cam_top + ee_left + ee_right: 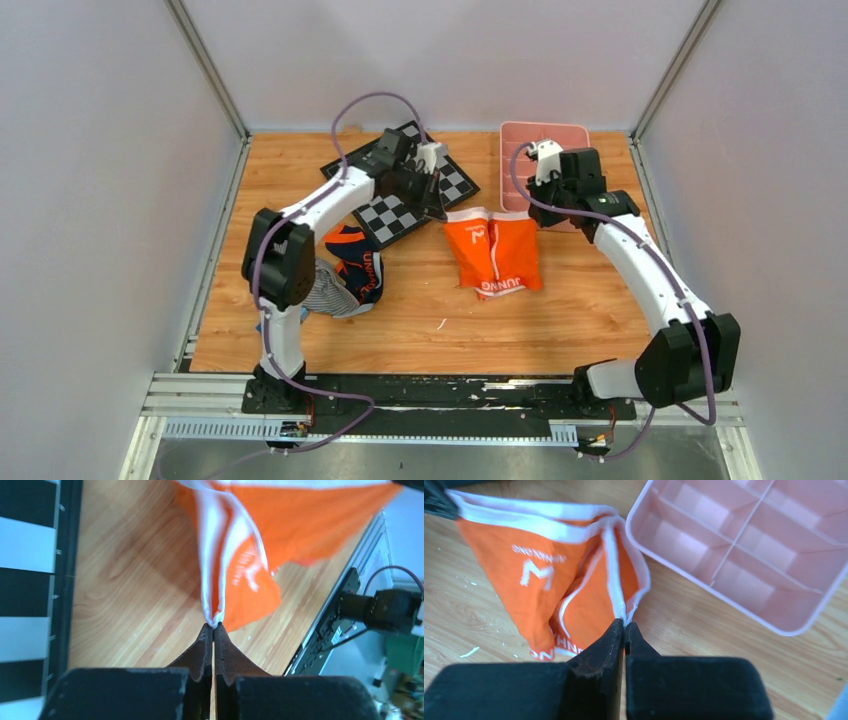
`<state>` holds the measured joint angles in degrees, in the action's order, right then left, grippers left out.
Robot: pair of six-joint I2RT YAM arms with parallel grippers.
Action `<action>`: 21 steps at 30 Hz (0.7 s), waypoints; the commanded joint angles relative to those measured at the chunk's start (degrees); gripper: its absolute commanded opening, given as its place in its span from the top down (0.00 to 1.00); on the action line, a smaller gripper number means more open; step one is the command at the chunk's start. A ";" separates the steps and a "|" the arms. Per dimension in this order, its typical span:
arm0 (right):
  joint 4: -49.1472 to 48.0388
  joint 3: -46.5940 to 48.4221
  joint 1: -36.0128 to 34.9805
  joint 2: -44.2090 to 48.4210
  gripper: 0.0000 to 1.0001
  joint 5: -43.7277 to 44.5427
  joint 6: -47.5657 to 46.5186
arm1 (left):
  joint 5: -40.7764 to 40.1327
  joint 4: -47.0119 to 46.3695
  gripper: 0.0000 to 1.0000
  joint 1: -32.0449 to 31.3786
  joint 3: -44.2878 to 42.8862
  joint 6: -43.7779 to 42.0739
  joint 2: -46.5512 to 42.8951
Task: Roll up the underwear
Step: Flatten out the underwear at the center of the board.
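The orange underwear (492, 250) with white trim lies mid-table, its far edge lifted between both arms. My left gripper (440, 212) is shut on the far left corner; the left wrist view has the jaws (214, 626) pinching the white trim of the underwear (280, 520). My right gripper (533, 212) is shut on the far right corner. In the right wrist view its tips (624, 623) clamp the white band, and the underwear (539, 580) hangs to the left with its white logo showing.
A pink divided tray (520, 140) sits at the back right, close behind the right gripper, seen also as the tray (744, 555). A checkerboard (400, 215) lies back left under the left arm. A navy pair (358, 262) and a striped garment (330, 295) lie at left.
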<state>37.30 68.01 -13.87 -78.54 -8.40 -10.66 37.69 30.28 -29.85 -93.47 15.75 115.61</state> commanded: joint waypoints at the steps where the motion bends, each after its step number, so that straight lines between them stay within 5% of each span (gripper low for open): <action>1: 4.47 4.39 1.45 4.34 1.00 -2.66 -4.65 | 4.35 13.86 1.00 0.18 -3.55 -15.53 -9.90; 11: 13.70 7.44 1.65 15.26 1.00 -5.40 -8.69 | -2.80 24.07 1.00 0.75 2.05 -24.65 -23.01; 21: 19.86 0.19 1.56 28.92 1.00 -19.99 3.70 | 1.44 27.36 1.00 0.75 13.05 -25.24 -35.10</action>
<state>53.08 71.13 -12.29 -50.11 -20.21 -12.82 36.27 55.88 -29.21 -83.92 -7.90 85.60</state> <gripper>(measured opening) 0.021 0.008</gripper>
